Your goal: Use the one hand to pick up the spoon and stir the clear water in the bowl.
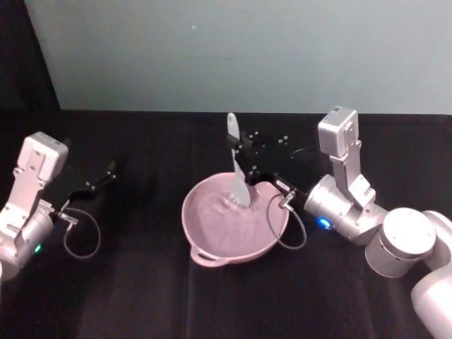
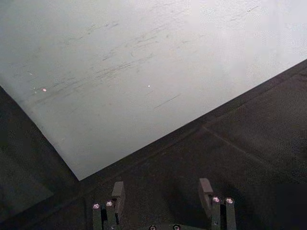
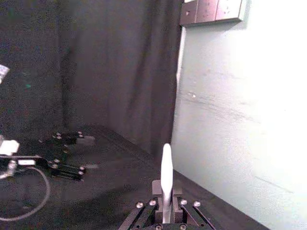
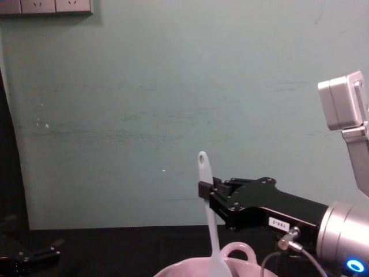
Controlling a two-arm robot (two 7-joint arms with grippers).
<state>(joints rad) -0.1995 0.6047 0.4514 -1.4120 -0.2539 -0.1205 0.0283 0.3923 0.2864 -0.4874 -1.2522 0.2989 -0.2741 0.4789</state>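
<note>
The pale pink bowl [image 1: 196, 219] sits mid-table with rippled clear water in it; its rim [image 4: 190, 269] and loop handle show in the chest view. My right gripper [image 1: 244, 167] reaches over the bowl's far side and is shut on the white spoon [image 1: 236, 159]. The spoon [image 4: 208, 208] stands nearly upright, hole end up, its scoop down in the water. In the right wrist view the spoon's handle [image 3: 166, 170] rises from between my shut right gripper [image 3: 164, 203]. My left gripper [image 1: 104, 174] is parked at the far left, open [image 2: 161, 191] and holding nothing.
A black cloth covers the table [image 1: 141, 296]. A pale green wall [image 1: 247, 49] stands close behind its far edge. Loose cables hang by both wrists, one cable [image 1: 289, 226] beside the bowl's right rim. Wall sockets [image 4: 46, 6] are high up on the left.
</note>
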